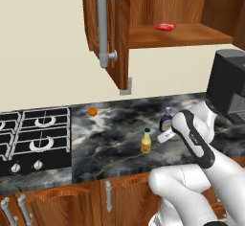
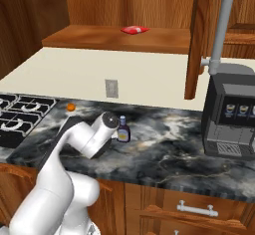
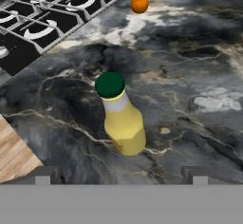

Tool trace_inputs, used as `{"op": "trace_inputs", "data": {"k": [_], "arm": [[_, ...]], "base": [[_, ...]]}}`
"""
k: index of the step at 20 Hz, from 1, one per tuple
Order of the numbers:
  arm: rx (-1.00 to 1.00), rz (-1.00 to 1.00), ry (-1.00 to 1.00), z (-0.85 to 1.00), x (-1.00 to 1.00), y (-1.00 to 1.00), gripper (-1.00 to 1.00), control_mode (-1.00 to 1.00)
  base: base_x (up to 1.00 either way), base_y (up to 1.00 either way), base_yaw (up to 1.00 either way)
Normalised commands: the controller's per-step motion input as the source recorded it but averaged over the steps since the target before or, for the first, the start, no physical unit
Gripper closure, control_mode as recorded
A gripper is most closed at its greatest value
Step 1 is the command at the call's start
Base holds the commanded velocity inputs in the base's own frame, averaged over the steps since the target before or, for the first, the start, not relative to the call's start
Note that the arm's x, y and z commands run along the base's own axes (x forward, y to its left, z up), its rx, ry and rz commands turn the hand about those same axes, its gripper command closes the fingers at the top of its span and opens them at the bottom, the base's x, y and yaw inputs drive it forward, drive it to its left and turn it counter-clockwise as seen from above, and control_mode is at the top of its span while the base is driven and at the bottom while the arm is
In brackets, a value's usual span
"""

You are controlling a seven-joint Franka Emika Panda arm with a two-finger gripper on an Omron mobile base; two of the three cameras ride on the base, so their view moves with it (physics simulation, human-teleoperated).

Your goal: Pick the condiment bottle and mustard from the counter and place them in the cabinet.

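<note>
The mustard (image 3: pixel 122 121) stands upright on the marble desk (image 1: pixel 115 148), apart from the condiment bottle (image 1: pixel 166 119), which stands further back near the arm's wrist. The hand (image 3: pixel 121 176) hovers beside the mustard with its fingertips (image 3: pixel 43 174) spread wide (nothing between them). An orange ball (image 1: pixel 92 111) lies near the stove (image 1: pixel 33 134). Above, the cabinet (image 1: pixel 143 19) hangs open, a red packet (image 1: pixel 165 27) on its shelf.

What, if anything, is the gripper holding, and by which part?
Nothing. The gripper is open beside the mustard, which stands free on the counter, untouched in front of the spread fingertips.
</note>
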Motion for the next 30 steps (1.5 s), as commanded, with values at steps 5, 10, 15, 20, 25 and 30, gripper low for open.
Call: {"op": "trace_inputs", "data": {"k": [5, 10, 15, 20, 25, 30], "arm": [[0.17, 0.11, 0.00, -0.19, -0.01, -0.15, -1.00, -1.00], [0.12, 0.09, -0.05, -0.16, -0.04, -0.10, -1.00, -1.00], [0.12, 0.09, -0.11, -0.06, -0.13, -0.09, -1.00, -1.00], [0.09, 0.07, -0.12, 0.00, -0.17, -0.05, -1.00, -1.00], [0.01, 0.02, -0.06, 0.00, -0.08, 0.00, -1.00, -1.00], [0.03, 0.01, -0.05, 0.04, 0.00, 0.01, -1.00, -1.00]], "base": [[0.00, 0.00, 0.00], [0.00, 0.00, 0.00], [0.00, 0.00, 0.00], [0.00, 0.00, 0.00], [0.00, 0.00, 0.00], [0.00, 0.00, 0.00]]}}
